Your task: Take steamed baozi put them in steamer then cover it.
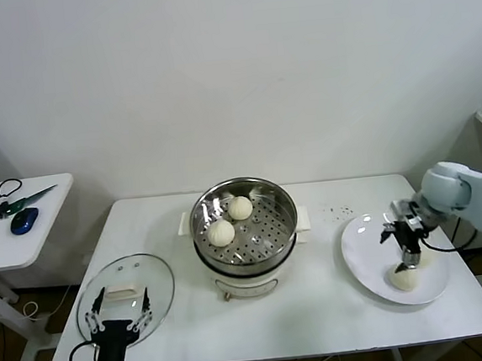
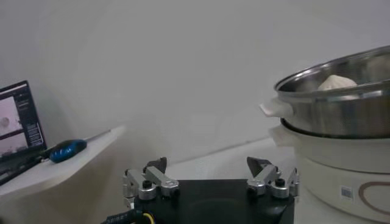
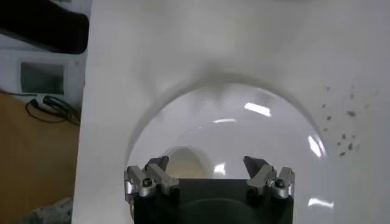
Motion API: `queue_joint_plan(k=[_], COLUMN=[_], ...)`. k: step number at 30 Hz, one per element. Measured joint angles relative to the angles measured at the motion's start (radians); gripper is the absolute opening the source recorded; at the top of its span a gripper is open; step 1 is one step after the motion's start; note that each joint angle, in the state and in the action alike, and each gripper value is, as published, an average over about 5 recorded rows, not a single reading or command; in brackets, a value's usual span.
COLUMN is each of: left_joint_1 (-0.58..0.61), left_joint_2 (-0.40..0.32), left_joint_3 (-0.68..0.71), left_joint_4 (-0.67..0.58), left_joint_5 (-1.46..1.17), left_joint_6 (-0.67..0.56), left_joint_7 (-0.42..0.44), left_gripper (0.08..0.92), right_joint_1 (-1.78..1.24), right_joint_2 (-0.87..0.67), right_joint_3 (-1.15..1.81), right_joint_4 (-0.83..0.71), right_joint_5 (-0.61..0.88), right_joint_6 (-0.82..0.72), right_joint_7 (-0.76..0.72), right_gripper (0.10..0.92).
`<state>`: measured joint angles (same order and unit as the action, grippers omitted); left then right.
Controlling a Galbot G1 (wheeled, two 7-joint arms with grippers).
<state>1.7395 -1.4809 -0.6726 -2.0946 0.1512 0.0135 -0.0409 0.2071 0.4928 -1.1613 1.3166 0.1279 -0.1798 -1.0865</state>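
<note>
Right pincer (image 1: 404, 255), jaws spread and released, hovers directly above a steamed baozi (image 1: 404, 278) on the white plate (image 1: 361, 254), well right of the steamer (image 1: 243, 222); left pincer (image 1: 118, 320) open, idle by the cover (image 1: 124, 294)

The right pincer (image 1: 408, 259) partly covers a baozi (image 1: 404, 278) — the plate (image 3: 262, 131) runs under the wrist camera's mount.

Non-task stuff: side table clutter.
White plate (image 1: 368, 262) on main table's (image 1: 320, 309) right; side table (image 1: 34, 224) holds blue mouse (image 1: 24, 220), green scissors (image 1: 25, 200), laptop (image 2: 18, 122).
</note>
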Motion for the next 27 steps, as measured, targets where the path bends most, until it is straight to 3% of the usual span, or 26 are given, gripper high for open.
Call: queue_joint_plan(k=[27], left_joint_1=[0.018], left_joint_2=[-0.008], left_joint_3=[0.001], left_joint_4=[0.010], left_joint_5=[0.017], left_joint_6=[-0.008], left_joint_7=[-0.002], left_gripper=[0.823], right_joint_1=[-0.192], right_joint_2=[0.040], right_joint_3=[0.163], right_joint_4=[-0.102], right_joint_5=[-0.135], right_joint_6=[0.033], right_joint_7=[-0.009], right_gripper=[0.794])
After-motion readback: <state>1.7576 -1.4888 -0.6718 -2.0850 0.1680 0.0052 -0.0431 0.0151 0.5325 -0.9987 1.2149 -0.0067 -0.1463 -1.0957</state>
